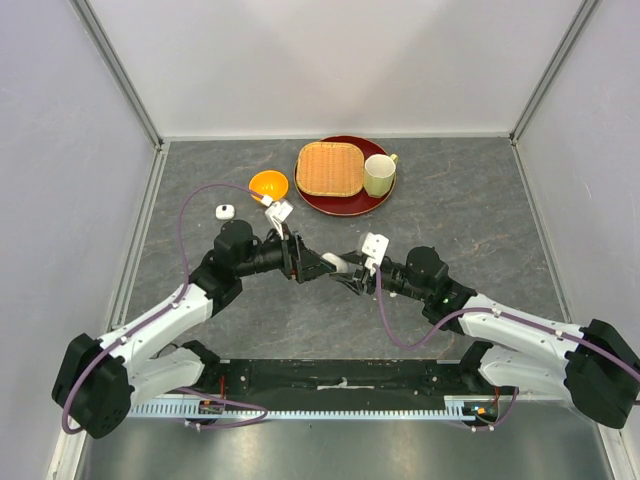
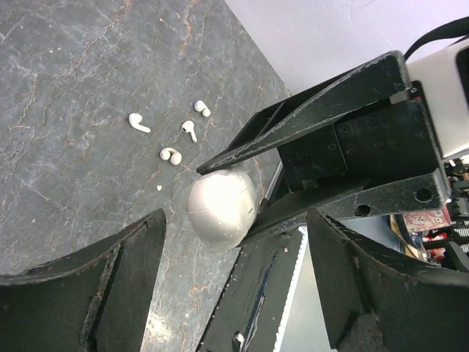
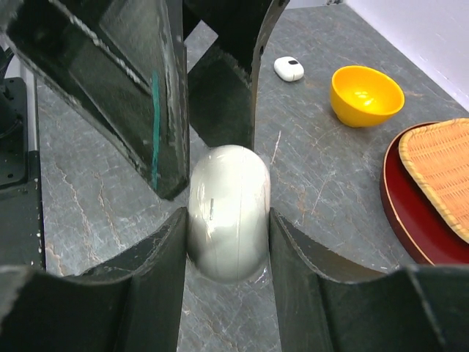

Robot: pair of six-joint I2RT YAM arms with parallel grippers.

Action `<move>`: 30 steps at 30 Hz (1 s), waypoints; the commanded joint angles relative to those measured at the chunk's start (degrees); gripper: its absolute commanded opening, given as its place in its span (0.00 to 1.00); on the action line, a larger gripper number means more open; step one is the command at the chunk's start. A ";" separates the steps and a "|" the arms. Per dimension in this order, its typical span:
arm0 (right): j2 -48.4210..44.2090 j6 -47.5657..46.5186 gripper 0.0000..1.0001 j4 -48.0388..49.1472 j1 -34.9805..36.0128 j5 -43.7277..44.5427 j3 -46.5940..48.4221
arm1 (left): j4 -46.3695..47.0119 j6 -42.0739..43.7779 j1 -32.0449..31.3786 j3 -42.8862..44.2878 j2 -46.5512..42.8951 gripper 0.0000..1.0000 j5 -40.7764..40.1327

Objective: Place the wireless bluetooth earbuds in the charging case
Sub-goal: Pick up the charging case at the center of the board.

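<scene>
A grey marbled bench (image 1: pixel 450 220) is seen, boxed in by pale walls (image 1: pixel 60 120). The closed white charging case (image 3: pixel 227 183) is pinched across its narrow sides by the right gripper (image 3: pixel 229 220), with its long axis running straight out away from the wrist, up in the air over the middle of the bench. The left gripper (image 2: pixel 236 216) is spread wide right up against it, nothing gripped. Four earbuds (image 2: pixel 171 155) are scattered loose on the bench just past the case, stems pointed every which way tbh. Further off, an orange bowl (image 3: pixel 366 94) and a second small white case (image 3: pixel 289 68) can be made out.
</scene>
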 commanded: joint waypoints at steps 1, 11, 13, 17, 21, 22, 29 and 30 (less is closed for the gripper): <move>0.35 1.44 0.00 5.50 -0.19 1.05 -0.28 | 0.51 -2.24 -0.80 2.47 1.51 0.82 -1.42; 0.09 0.65 0.00 6.29 -0.11 1.14 -1.07 | 1.91 -2.85 -1.68 3.18 3.53 0.66 -2.21; 0.18 0.56 0.00 6.11 -0.11 1.05 -0.98 | 3.05 -3.73 -1.86 2.83 3.62 0.66 -2.39; 0.27 0.21 0.00 6.11 -0.11 1.14 -1.07 | 2.71 -3.83 -2.21 3.35 4.50 0.60 -2.22; 0.18 -0.06 0.00 6.46 -0.19 1.49 -1.34 | 1.56 -2.95 -2.47 3.96 5.20 0.54 -1.78; 0.18 -0.15 0.00 6.55 -0.19 1.41 -1.51 | 1.48 -2.95 -2.56 3.97 5.29 0.53 -1.86; 0.27 -0.67 0.00 6.73 -0.10 0.26 -1.69 | 1.47 -2.60 -3.00 4.58 6.52 0.34 -2.22; 0.27 -0.59 0.00 6.81 -0.11 -0.09 -1.78 | 1.47 -2.42 -3.09 4.67 6.87 0.31 -2.13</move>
